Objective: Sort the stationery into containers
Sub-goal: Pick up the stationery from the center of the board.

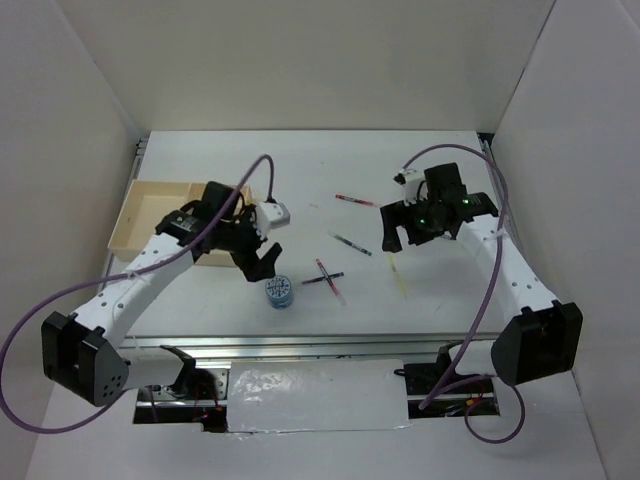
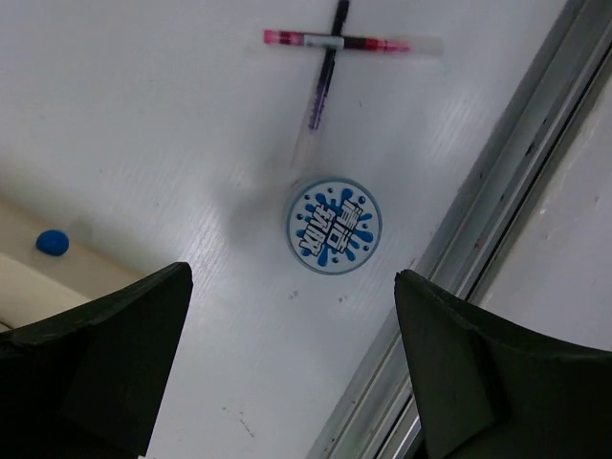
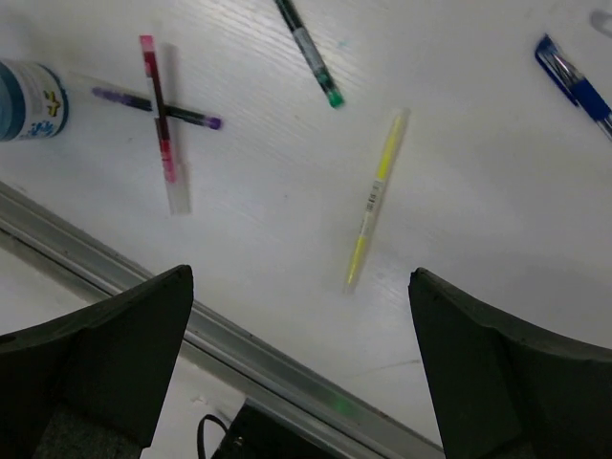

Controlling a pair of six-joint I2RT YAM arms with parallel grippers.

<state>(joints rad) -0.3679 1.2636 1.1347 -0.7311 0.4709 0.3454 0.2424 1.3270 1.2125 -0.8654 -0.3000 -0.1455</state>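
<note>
The blue-white roll (image 1: pixel 280 291) is found upright just beside the wide-spread, empty left gripper (image 1: pixel 262 262), while the yellow pen (image 1: pixel 398 275), lying right of the roll, is overhung by the equally wide, empty right gripper (image 1: pixel 398 238)

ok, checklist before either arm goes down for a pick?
1. Left gripper open: ok.
2. Right gripper open: ok.
3. Roll upright, nothing on it: ok.
4. Yellow pen lying alone: ok.
5. Red pen and purple pen separate: not ok, they are crossed.
6. Tray has free room: ok.
</note>
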